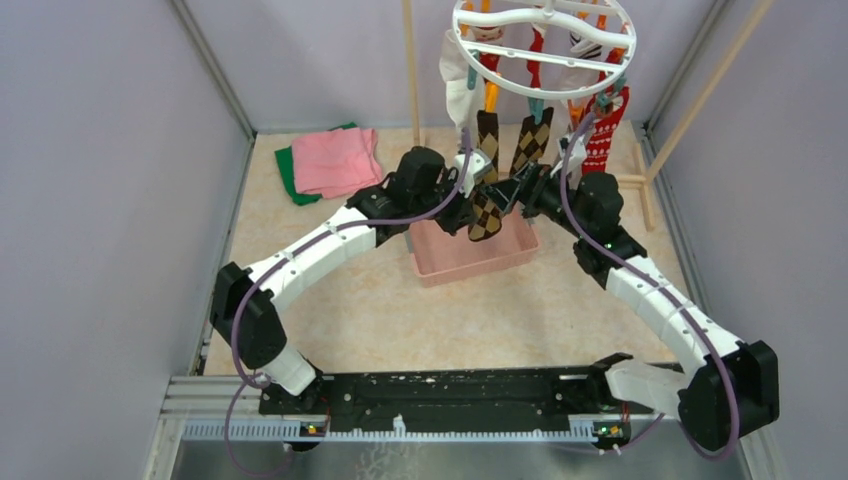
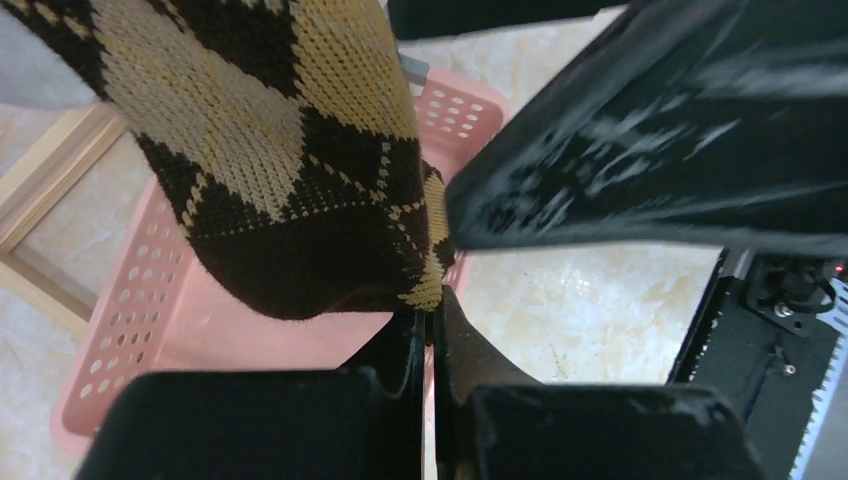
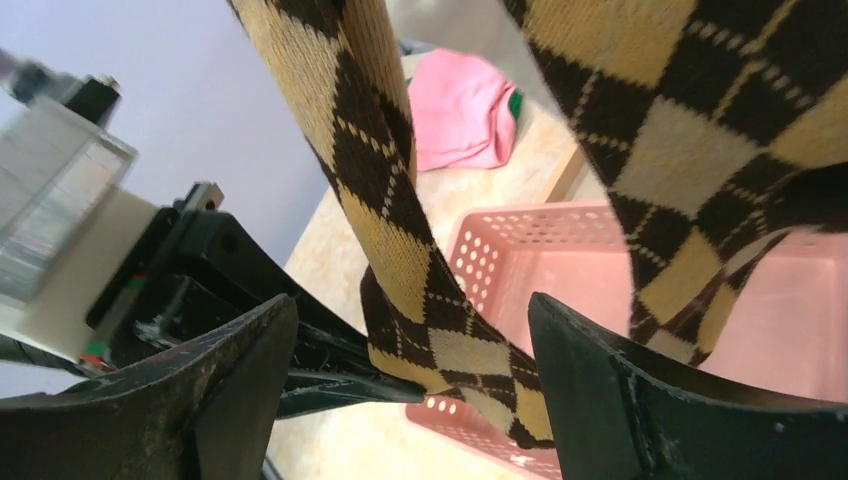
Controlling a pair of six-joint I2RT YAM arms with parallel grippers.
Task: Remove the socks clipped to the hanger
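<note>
The white ring hanger (image 1: 543,45) hangs at the top, with several socks clipped to it. Two brown argyle socks (image 1: 487,150) hang lowest, over the pink basket. My left gripper (image 1: 474,207) is shut, pinching the lower edge of the left argyle sock (image 2: 300,200) at its fingertips (image 2: 432,300). My right gripper (image 1: 508,192) is open, and the same sock (image 3: 400,260) hangs between its two fingers (image 3: 240,380). The second argyle sock (image 3: 690,140) hangs to its right. A white sock (image 1: 458,85) and a red patterned sock (image 1: 603,135) hang at the ring's sides.
The pink basket (image 1: 470,260) stands directly under the socks. Folded pink and green cloths (image 1: 335,160) lie at the back left. Wooden rack poles (image 1: 411,70) rise behind, with a slanted one at the right (image 1: 700,100). Grey walls enclose the table.
</note>
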